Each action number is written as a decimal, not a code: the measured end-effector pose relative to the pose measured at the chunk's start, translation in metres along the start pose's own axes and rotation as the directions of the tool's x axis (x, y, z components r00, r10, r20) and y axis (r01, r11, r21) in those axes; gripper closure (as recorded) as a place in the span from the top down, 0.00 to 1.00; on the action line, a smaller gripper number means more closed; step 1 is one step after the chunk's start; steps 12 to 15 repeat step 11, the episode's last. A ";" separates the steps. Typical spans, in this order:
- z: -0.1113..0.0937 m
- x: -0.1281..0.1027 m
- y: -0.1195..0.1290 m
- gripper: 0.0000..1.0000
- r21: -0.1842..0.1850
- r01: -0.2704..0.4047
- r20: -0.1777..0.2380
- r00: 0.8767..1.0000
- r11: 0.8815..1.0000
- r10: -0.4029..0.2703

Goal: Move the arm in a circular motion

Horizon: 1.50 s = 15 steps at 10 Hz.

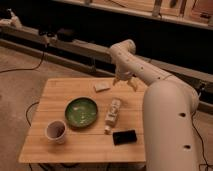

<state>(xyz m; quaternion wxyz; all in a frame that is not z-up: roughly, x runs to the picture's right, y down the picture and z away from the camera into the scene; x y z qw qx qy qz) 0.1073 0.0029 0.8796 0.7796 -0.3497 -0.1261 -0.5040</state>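
arm (150,75) is seen reaching from lower right up over the table's (55,90) far edge | gripper (125,80) is held above the far edge, near a small pale block (101,86) | fingers are spread apart, nothing gripped | green bowl (81,111), cup (56,131), bottle (113,114), black phone (124,136) are laid on the tabletop

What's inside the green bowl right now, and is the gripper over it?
The green bowl looks empty; only its glazed inner surface shows. The gripper, at the end of the arm, hangs near the table's far edge, well away from the bowl.
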 end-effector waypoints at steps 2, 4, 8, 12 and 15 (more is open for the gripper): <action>0.002 -0.043 -0.034 0.80 0.011 0.084 -0.024 0.996 0.996 -0.084; -0.007 -0.091 -0.033 0.80 0.048 0.139 -0.023 0.990 0.989 -0.138; -0.020 -0.190 0.009 0.80 0.157 0.184 0.065 0.979 0.970 -0.196; -0.021 -0.204 0.016 0.80 0.174 0.179 0.094 0.976 0.968 -0.197; -0.021 -0.204 0.016 0.80 0.174 0.179 0.094 0.976 0.968 -0.197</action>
